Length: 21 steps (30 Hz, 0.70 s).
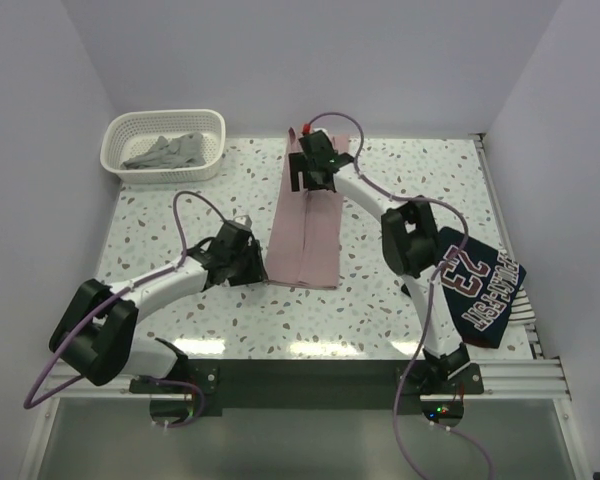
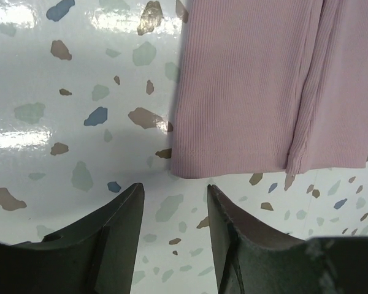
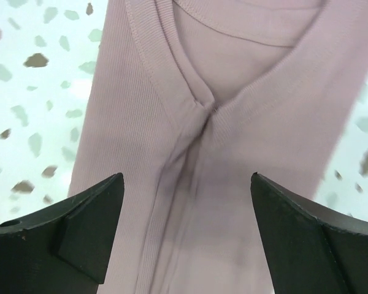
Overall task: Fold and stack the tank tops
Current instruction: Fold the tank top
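The pink top (image 1: pixel 308 225) is lying on the table (image 1: pixel 180 320) as a long narrow strip, folded lengthwise, running from the middle of the far edge toward the centre. The left gripper (image 1: pixel 252 268) is sitting just beside the near left corner of this strip. In the left wrist view its two fingers (image 2: pixel 119 226) are standing moderately apart and are gripping nothing; only bare table (image 2: pixel 80 92) is showing between them, and the hem of the pink top (image 2: pixel 251 92) is lying just beyond the tips, slightly to their right. The right gripper (image 1: pixel 310 182) is hanging over the far part of the strip. In the right wrist view its fingers (image 3: pixel 86 226) are spread wide, with nothing between them, and the pink top (image 3: pixel 233 141) is lying under the gap, with the neckline and the middle fold line straight ahead of the tips. I cannot tell if these tips are touching the cloth. The navy top (image 1: pixel 480 285) is lying at the right edge, toward the near right corner, well apart from both grippers, with its lettering facing up. The grey top (image 1: pixel 165 152) is lying crumpled inside the basket (image 1: pixel 163 125), which is standing in the far left corner.
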Available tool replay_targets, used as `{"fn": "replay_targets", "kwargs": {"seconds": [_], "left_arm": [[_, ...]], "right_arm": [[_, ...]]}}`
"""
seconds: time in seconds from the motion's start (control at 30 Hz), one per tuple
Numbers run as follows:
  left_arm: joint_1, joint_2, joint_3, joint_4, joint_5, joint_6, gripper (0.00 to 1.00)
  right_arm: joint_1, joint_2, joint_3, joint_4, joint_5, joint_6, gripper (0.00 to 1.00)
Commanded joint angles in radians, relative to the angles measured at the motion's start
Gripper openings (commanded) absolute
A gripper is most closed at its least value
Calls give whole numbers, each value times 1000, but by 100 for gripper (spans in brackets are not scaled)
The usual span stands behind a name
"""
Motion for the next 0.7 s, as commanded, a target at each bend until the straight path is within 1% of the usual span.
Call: {"fn": "replay_targets", "kwargs": {"seconds": [0.0, 0.03, 0.07, 0.13, 0.17, 0.23, 0.27, 0.33, 0.37, 0.53, 0.67], "left_arm": [[8, -27, -27, 40, 21, 22, 51], [10, -26, -42, 43, 26, 24, 51], [8, -24, -48, 49, 30, 27, 51], [10, -22, -59, 69, 43, 33, 52], [10, -16, -58, 72, 43, 36, 53], [11, -13, -47, 75, 47, 38, 54], [11, -15, -48, 80, 50, 39, 54], [13, -12, -47, 88, 53, 41, 54], [13, -4, -47, 86, 55, 42, 54], [13, -32, -94, 166, 103, 30, 53], [16, -27, -100, 213, 110, 16, 54]], "right_arm": [[1, -238, -61, -35, 67, 59, 87], [3, -317, -104, -56, 71, 84, 87], [3, -356, -206, -70, 79, 116, 86], [5, -448, -335, -78, 55, 191, 85], [8, -541, -472, -82, 56, 223, 84], [12, -634, -619, -51, 24, 291, 82], [14, -731, -756, -40, 22, 318, 80], [20, -825, -889, 24, -10, 374, 76], [28, -900, -996, 43, -19, 392, 73], [75, -1025, -1202, 100, -79, 463, 69], [123, -1054, -1270, 137, -85, 532, 69]]}}
